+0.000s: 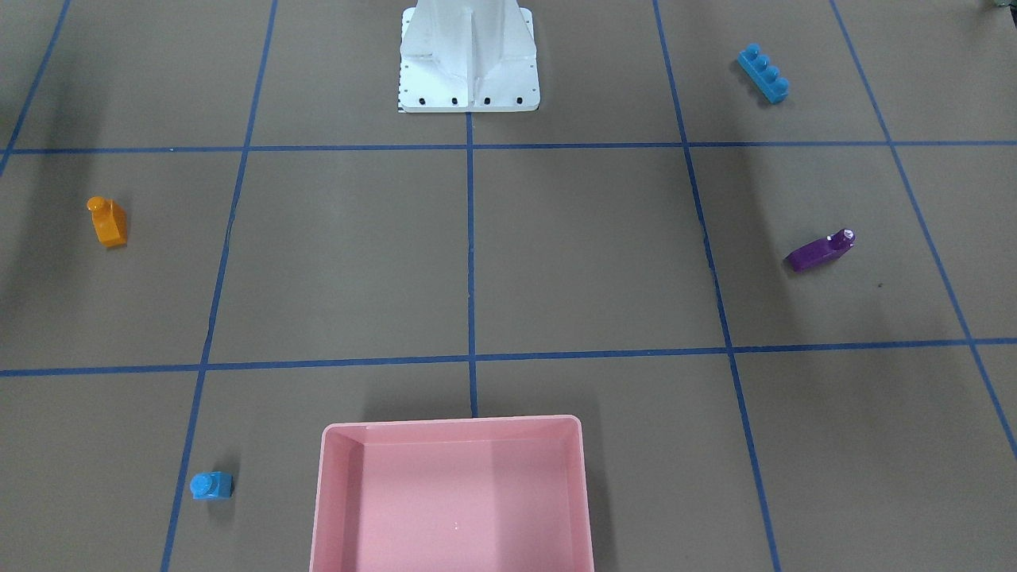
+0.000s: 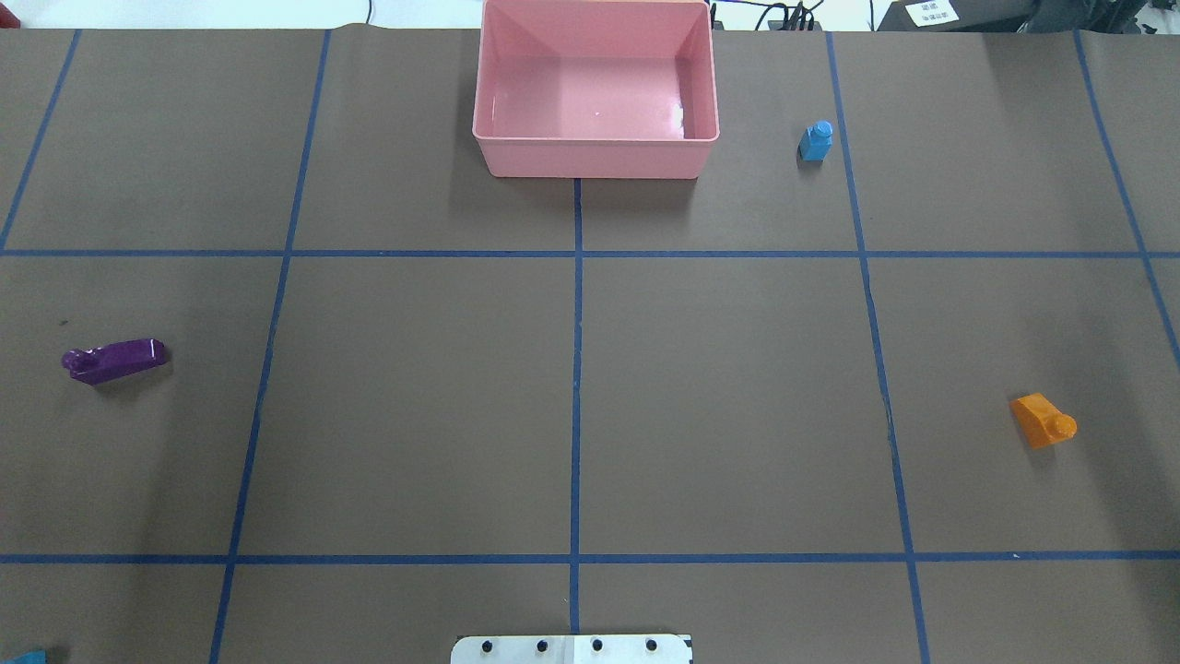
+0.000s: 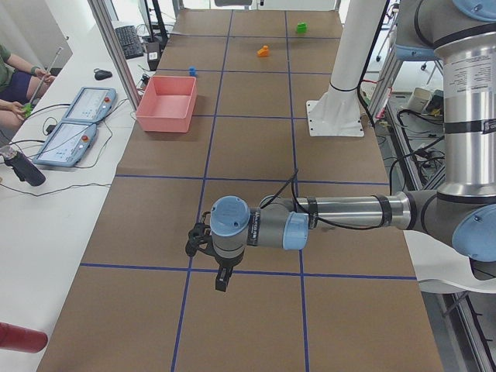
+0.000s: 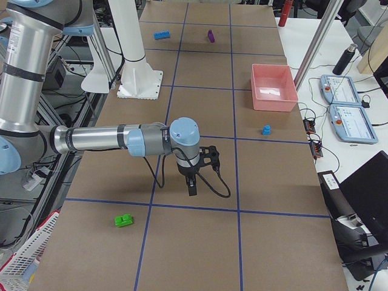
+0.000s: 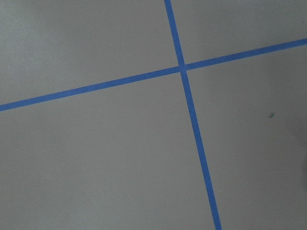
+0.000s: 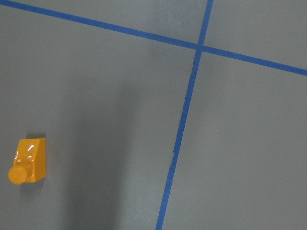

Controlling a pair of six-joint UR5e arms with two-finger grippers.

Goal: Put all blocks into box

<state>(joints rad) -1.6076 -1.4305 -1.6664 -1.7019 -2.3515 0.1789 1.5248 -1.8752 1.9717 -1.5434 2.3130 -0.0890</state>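
Box point(image 2: 590, 159) sits far centre on the table point(image 2: 415, 415). All five blocks lie outside it:
- small blue cube point(image 2: 816, 141): just right of the box
- orange sloped block point(image 2: 1042, 420): mid right
- green two-stud point(image 4: 124, 220): right end of the table
- purple wedge point(image 2: 112, 360): mid left
- long blue bar point(image 1: 764, 73): near left

Left gripper point(image 3: 220, 284) and right gripper point(image 4: 192, 190) point down over the table ends, well apart from every block. Fingers are wide open on both.
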